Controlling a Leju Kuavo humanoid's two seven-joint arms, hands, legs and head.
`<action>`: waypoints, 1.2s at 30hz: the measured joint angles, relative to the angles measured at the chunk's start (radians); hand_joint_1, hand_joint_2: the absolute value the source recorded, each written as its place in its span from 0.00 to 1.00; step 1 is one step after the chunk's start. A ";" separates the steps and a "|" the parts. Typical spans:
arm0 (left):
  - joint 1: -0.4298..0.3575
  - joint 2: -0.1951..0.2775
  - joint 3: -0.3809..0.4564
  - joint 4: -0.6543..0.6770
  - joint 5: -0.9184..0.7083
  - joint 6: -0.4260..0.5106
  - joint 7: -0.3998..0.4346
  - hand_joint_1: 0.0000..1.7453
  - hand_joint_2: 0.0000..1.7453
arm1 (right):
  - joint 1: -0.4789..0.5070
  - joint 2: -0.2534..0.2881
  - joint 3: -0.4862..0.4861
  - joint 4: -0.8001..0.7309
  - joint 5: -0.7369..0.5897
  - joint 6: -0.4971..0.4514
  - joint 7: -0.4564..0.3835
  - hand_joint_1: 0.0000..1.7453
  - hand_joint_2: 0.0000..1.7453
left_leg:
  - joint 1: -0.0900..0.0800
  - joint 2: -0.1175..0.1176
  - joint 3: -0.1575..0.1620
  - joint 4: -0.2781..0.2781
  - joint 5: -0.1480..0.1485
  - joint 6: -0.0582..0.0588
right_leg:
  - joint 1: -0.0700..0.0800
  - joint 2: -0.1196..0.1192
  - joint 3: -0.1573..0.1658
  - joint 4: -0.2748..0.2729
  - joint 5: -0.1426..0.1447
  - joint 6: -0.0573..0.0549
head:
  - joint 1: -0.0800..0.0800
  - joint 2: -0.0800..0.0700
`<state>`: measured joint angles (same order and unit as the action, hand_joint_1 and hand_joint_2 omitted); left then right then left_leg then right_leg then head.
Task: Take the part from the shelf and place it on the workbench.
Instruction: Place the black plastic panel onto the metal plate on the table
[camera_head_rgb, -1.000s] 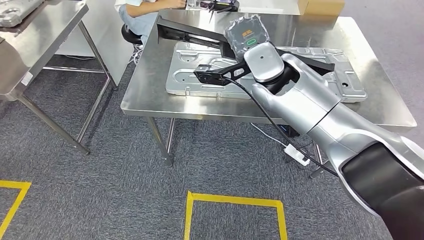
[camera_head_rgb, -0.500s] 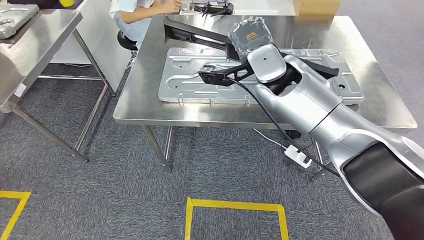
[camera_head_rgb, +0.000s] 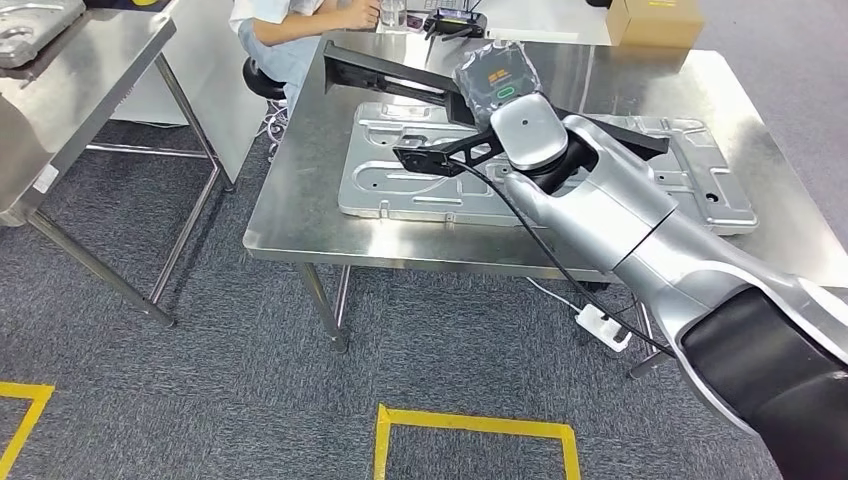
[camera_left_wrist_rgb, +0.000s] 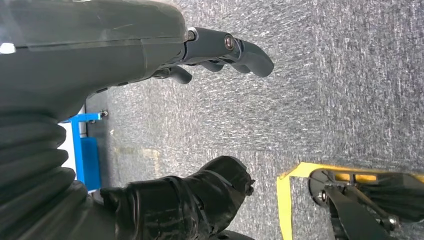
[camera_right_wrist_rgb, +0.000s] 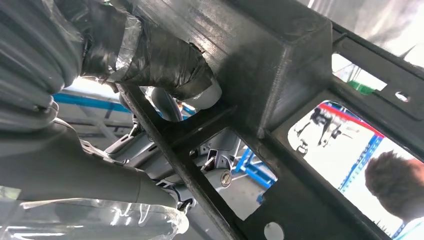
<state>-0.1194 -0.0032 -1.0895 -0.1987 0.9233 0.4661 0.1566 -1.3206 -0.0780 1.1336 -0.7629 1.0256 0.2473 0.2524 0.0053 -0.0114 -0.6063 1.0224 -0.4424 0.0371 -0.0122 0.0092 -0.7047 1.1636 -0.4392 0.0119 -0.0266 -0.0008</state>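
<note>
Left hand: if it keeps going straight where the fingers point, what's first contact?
Probably the carpet. In the wrist view the left hand hangs with nothing in it, fingers apart and pointing at bare floor. Yellow tape lies off to one side of that line. Depth is unclear.

Matt black part (camera_head_rgb: 400, 72), brushed-steel workbench (camera_head_rgb: 300, 215)
</note>
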 joint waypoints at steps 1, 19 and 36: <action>0.001 0.000 0.000 0.000 0.000 0.000 0.001 0.00 1.00 | -0.003 -0.001 0.000 0.001 -0.001 0.000 0.001 1.00 1.00 | -0.002 -0.001 0.004 0.003 -0.006 -0.003 | 0.004 -0.001 0.024 -0.062 0.029 -0.006 | -0.001 0.000; -0.002 0.001 -0.001 0.000 -0.002 -0.001 0.009 0.00 1.00 | 0.015 -0.048 -0.001 -0.008 -0.006 0.013 0.020 1.00 1.00 | 0.010 0.006 -0.046 0.005 0.041 -0.051 | -0.016 0.006 0.133 -0.150 -0.022 0.014 | -0.011 0.000; -0.003 0.000 -0.001 0.000 -0.009 0.003 0.008 0.00 1.00 | 0.036 -0.087 -0.006 -0.007 -0.007 0.000 0.018 1.00 1.00 | -0.009 0.000 0.025 -0.010 -0.026 -0.021 | 0.013 -0.005 0.059 -0.150 0.046 -0.023 | -0.005 0.000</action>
<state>-0.1229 -0.0036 -1.0907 -0.1987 0.9143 0.4690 0.1649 -1.2844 -0.1655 1.1280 -0.7698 1.0187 0.2472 0.2706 -0.0042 -0.0112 -0.5815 1.0123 -0.4688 0.0165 0.0011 0.0045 -0.6456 1.0139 -0.3930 -0.0109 -0.0320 -0.0008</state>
